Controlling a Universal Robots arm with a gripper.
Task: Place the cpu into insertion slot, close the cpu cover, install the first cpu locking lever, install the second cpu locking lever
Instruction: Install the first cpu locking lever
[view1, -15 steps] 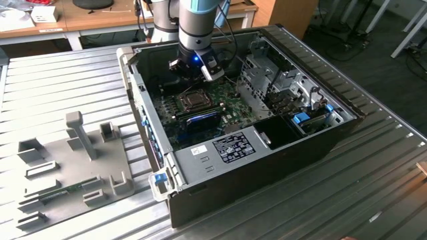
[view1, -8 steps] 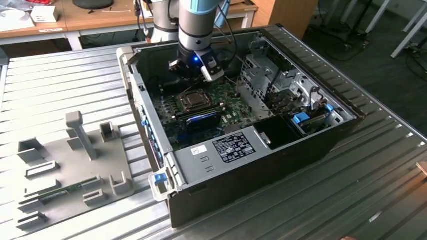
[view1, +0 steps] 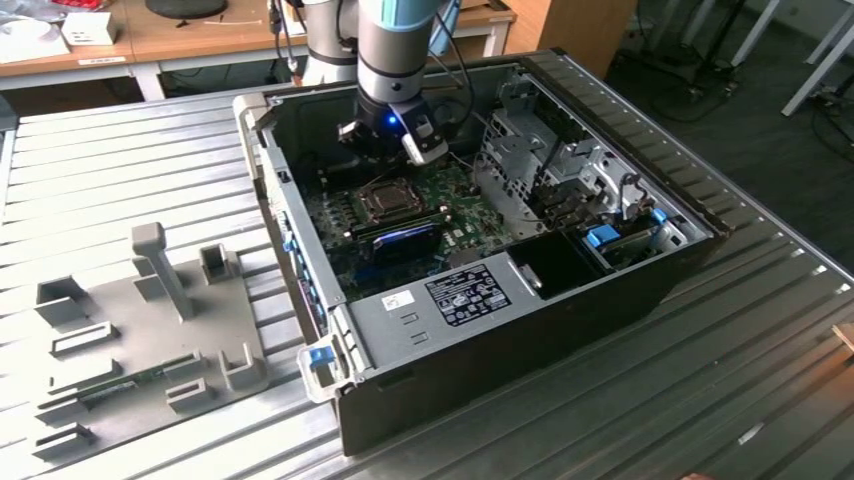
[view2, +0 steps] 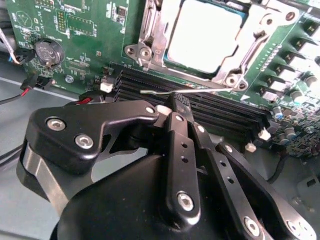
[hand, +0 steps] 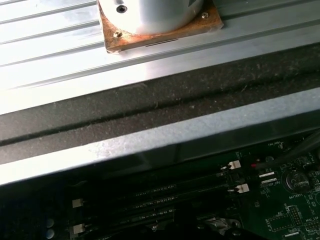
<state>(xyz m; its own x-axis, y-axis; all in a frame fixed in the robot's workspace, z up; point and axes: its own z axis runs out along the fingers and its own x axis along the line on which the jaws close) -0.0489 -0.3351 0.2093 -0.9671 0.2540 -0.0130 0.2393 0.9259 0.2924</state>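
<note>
Slippage is the risk: the gripper (view2: 176, 101), closed and empty, meets the thin locking lever (view2: 200, 90) beside the cpu (view2: 205, 35), which is seated in the insertion slot (view2: 146, 30) under the cpu cover (view2: 265, 25); the lever may spring free.

The square cpu (view2: 205, 37) has a dull, pale metallic top. The silvery metal cpu cover (view2: 257, 37) is bright and reflective. The green circuit board (view2: 85, 30) looks smooth and faintly glossy. The black gripper (view2: 173, 102) is matt, and the ribbed metal worktop (view1: 120, 160) is brushed.
</note>
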